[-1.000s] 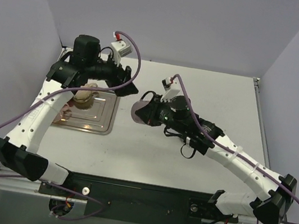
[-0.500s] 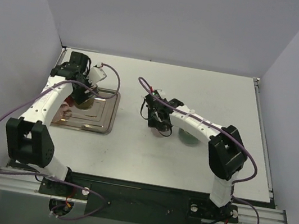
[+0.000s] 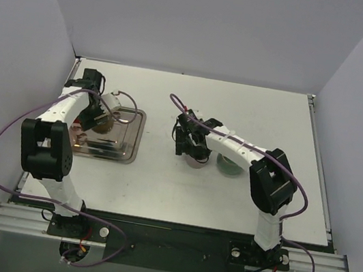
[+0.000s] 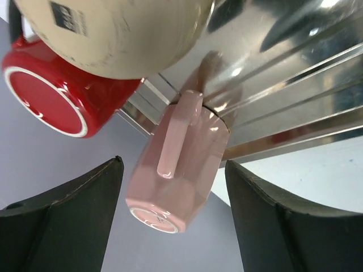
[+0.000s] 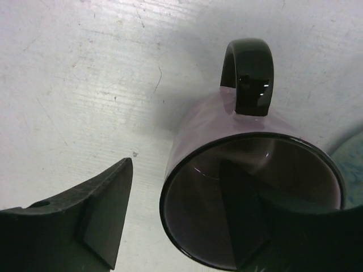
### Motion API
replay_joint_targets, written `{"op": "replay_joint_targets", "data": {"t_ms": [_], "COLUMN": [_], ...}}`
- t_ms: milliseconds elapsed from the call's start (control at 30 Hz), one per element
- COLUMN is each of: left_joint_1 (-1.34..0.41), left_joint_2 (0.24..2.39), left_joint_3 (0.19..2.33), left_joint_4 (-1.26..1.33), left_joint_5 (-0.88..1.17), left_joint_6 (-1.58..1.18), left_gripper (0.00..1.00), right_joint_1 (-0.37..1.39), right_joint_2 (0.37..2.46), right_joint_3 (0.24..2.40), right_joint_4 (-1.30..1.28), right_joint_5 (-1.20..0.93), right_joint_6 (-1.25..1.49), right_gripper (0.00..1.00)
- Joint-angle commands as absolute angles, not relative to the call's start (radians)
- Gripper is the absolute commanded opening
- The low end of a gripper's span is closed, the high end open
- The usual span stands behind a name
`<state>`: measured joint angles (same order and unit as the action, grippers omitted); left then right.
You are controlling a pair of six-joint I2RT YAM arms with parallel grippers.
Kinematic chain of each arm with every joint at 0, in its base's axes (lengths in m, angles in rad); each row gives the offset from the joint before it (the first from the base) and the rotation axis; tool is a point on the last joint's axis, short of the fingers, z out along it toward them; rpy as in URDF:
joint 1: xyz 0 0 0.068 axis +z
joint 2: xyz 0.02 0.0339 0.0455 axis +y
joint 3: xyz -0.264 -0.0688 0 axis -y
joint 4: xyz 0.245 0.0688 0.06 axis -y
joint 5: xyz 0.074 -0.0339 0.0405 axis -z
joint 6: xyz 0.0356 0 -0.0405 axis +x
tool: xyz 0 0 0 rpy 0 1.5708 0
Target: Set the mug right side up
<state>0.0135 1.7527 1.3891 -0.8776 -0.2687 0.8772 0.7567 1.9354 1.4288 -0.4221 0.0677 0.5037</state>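
A purple mug (image 5: 249, 187) with a black rim and handle stands mouth up on the white table (image 3: 159, 188), also seen from above (image 3: 196, 160). My right gripper (image 5: 177, 164) is open. One finger hangs inside the mug and the other stands outside its wall; no grip shows. A pink mug (image 4: 178, 170) stands mouth down at the edge of the metal tray (image 4: 283, 85), base towards the camera. My left gripper (image 4: 173, 164) is open with a finger on either side of the pink mug, clear of it.
A red mug (image 4: 51, 96) and a beige mug (image 4: 113, 34) sit upside down on the tray (image 3: 120, 150) next to the pink one. A greenish round dish (image 3: 230, 166) lies on the table just right of the purple mug.
The right arm brought the purple mug down from the air onto the table and its jaws opened. The left arm dropped to the tray's left side, around the pink mug.
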Motion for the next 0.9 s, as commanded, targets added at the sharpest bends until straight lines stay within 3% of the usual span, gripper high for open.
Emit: {"op": "replay_joint_targets", "data": {"t_ms": [0,100,433,633,700,833,867], "left_joint_1": [0.051,0.064,0.101,0.104,0.106,0.103,0.098], "left_joint_2": [1.749,1.74,1.83,1.882,1.885,1.881,1.867], "left_joint_3": [1.355,1.332,1.327,1.362,1.356,1.384,1.391], "left_joint_4": [-0.897,-0.936,-0.873,-0.908,-0.899,-0.957,-0.968], "left_joint_5": [-0.265,-0.233,-0.273,-0.267,-0.262,-0.246,-0.241], "left_joint_6": [1.041,1.116,1.144,1.152,1.16,1.141,1.131], "left_gripper": [0.82,0.82,0.75,0.59,0.51,0.21,0.02], "right_joint_1": [0.773,0.776,0.788,0.799,0.802,0.816,0.818], "right_joint_2": [1.809,1.767,1.674,1.651,1.634,1.611,1.606], "right_joint_3": [1.442,1.443,1.437,1.433,1.43,1.431,1.431], "right_joint_4": [-0.475,-0.497,-0.535,-0.558,-0.56,-0.574,-0.577], "right_joint_5": [0.123,0.138,0.198,0.248,0.255,0.284,0.285], "right_joint_6": [0.503,0.502,0.486,0.477,0.472,0.466,0.463], "right_gripper": [0.62,0.79,0.8,0.8,0.8,0.8,0.8]}}
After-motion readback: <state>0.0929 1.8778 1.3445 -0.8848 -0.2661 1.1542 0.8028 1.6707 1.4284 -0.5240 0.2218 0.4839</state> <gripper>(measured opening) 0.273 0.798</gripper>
